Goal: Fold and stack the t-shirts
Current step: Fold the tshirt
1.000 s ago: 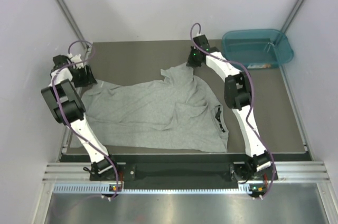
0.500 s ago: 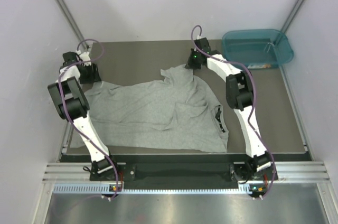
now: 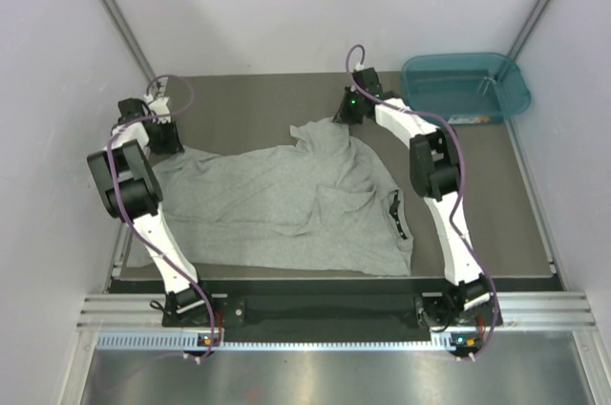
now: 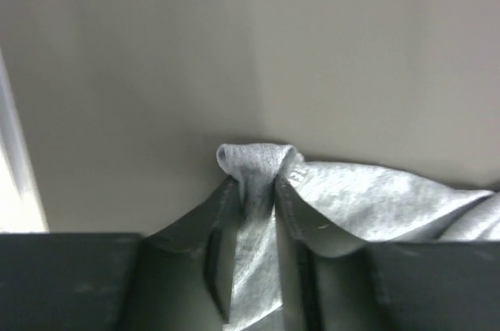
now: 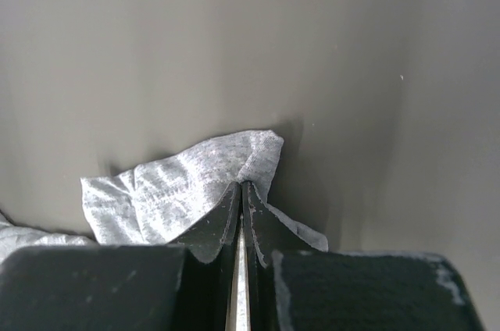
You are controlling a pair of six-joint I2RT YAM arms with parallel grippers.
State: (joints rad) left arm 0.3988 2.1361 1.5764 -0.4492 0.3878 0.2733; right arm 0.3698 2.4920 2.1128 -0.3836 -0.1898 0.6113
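Grey t-shirt (image 3: 286, 204): rumpled, table (image 3: 248, 99) centre. Corner at 10 o'clock pinched in left gripper (image 4: 256, 184); edge at 1 o'clock clamped in right gripper (image 5: 241, 190). Step judged: spreading flat; even outward pull required.

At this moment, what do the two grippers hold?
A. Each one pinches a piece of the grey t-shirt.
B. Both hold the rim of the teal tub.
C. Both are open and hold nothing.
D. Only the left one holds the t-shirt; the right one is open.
A: the wrist views show the left gripper and the right gripper each closed on a fold of the t-shirt.
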